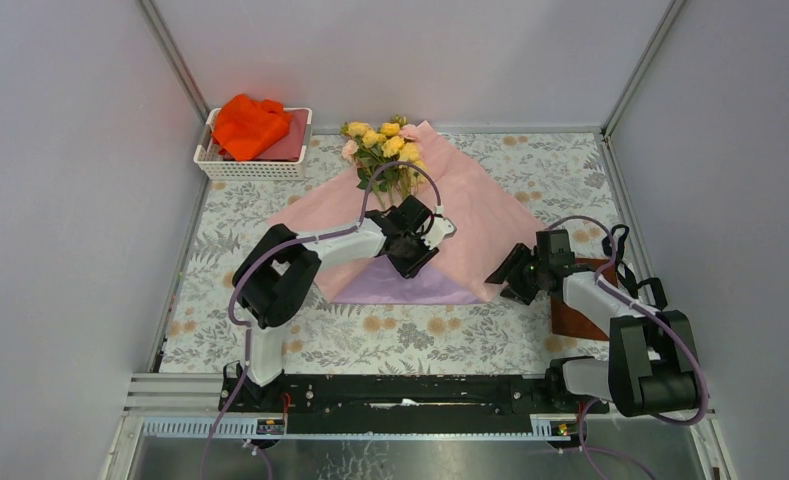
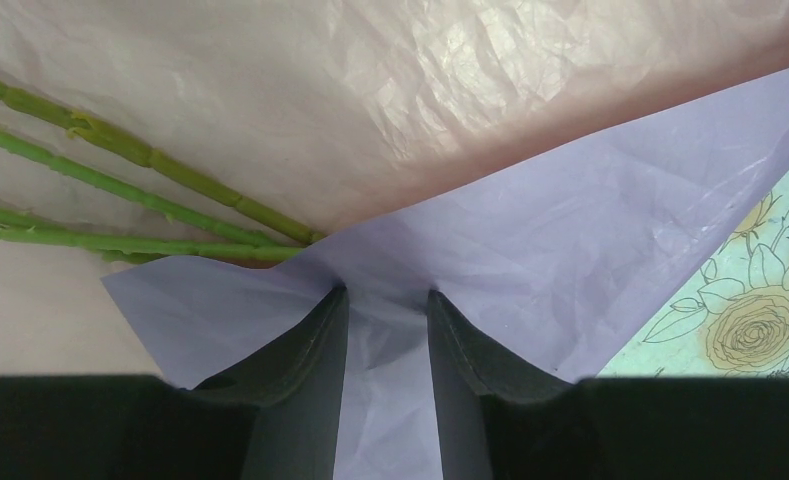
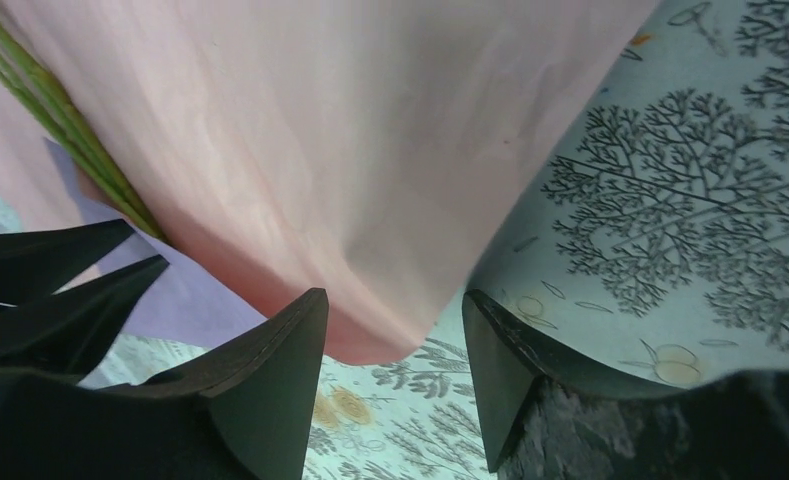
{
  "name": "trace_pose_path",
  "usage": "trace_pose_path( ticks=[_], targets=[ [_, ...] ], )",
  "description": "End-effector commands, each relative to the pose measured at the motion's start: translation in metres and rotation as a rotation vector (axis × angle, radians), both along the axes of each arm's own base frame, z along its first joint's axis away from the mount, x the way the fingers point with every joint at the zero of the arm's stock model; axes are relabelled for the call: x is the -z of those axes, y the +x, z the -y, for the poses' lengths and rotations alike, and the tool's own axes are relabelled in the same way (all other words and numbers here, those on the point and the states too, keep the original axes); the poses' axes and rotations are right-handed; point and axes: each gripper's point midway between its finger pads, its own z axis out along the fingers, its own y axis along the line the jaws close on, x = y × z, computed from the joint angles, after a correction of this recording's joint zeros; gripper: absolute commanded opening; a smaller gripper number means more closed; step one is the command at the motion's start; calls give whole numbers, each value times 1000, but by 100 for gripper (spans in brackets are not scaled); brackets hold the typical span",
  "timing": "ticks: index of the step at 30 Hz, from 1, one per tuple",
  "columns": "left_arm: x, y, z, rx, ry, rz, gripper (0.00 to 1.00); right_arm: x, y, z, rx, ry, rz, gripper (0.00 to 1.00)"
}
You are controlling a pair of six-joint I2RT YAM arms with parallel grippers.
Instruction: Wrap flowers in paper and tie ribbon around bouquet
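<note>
The flowers [image 1: 385,145], yellow and pink blooms, lie at the back centre on the paper [image 1: 470,215], pink side up. A lavender flap [image 2: 530,230] is folded over the ends of the green stems [image 2: 120,185]. My left gripper [image 1: 417,250] [image 2: 385,295] sits on that flap, jaws part closed with the lavender paper under their tips. My right gripper [image 1: 510,275] [image 3: 394,300] stands open at the paper's right corner [image 3: 390,300]; the pink edge hangs loose between its fingertips. The ribbon is out of view.
A white basket [image 1: 255,170] holding an orange cloth [image 1: 248,125] stands at the back left. A brown pad [image 1: 575,320] lies under the right arm. A floral tablecloth [image 1: 420,335] covers the table, with walls on three sides.
</note>
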Motion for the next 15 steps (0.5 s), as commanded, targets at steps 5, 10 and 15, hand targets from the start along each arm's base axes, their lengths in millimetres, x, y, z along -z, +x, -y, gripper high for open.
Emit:
trace_pose_path(
  ticks=[5, 10, 15],
  targets=[
    [2, 8, 4, -14, -9, 37, 41, 39, -4, 16, 110, 11, -71, 49],
    [-2, 14, 8, -26, -22, 63, 41, 31, 12, 18, 132, 39, 4, 16],
    [4, 16, 7, -33, -5, 57, 41, 19, 24, 21, 99, 4, 63, 0]
  ],
)
